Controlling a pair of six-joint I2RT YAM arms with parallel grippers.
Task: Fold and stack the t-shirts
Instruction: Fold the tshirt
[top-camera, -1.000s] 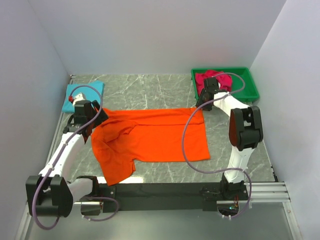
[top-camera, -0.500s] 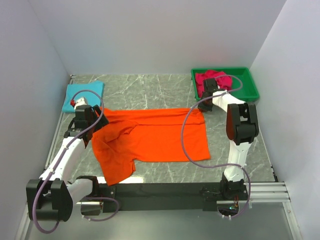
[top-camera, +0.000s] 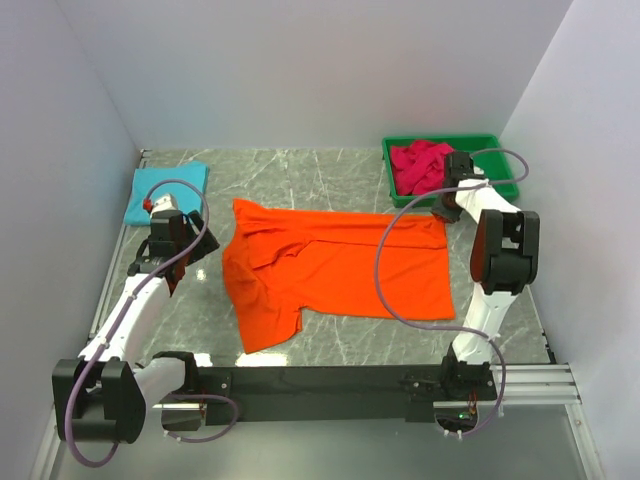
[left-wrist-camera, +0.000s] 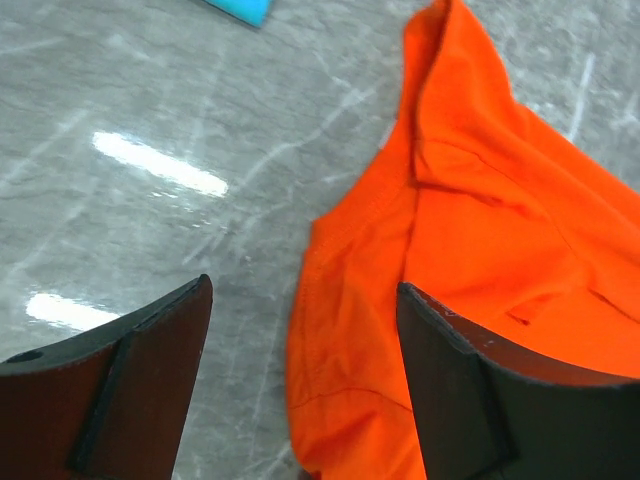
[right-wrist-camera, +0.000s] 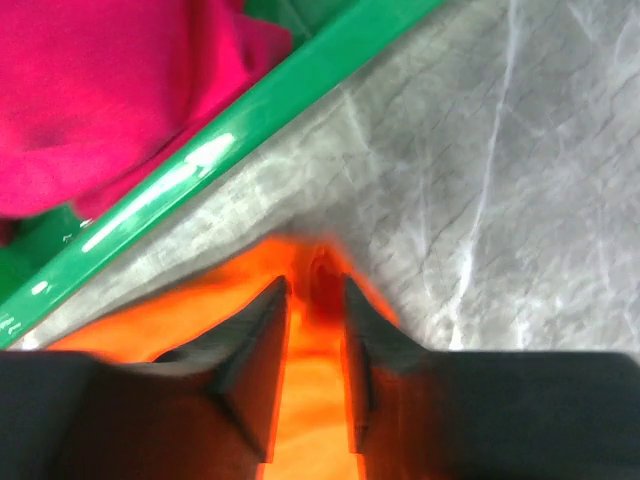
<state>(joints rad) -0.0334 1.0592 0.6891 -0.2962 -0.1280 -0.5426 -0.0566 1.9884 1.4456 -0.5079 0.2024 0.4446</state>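
The orange t-shirt (top-camera: 340, 275) lies spread across the middle of the table, its left side rumpled and one sleeve trailing toward the front. My right gripper (top-camera: 447, 210) is at the shirt's far right corner, fingers slightly open around a bunched ridge of orange cloth (right-wrist-camera: 318, 262). To the left of the shirt my left gripper (top-camera: 200, 245) hovers open; the shirt's left edge (left-wrist-camera: 350, 300) lies between its fingers, untouched. A turquoise t-shirt (top-camera: 168, 190) sits folded at the far left. The crimson t-shirt (top-camera: 420, 165) is heaped in the bin.
The green plastic bin (top-camera: 505, 175) stands at the far right corner; its rim (right-wrist-camera: 250, 120) runs just beyond my right fingertips. White walls enclose the table on three sides. A black rail with the arm bases lines the near edge.
The orange t-shirt has slid to the right, pulled by my right gripper at its far corner. It has left my left gripper, which has hardly moved and stays open.
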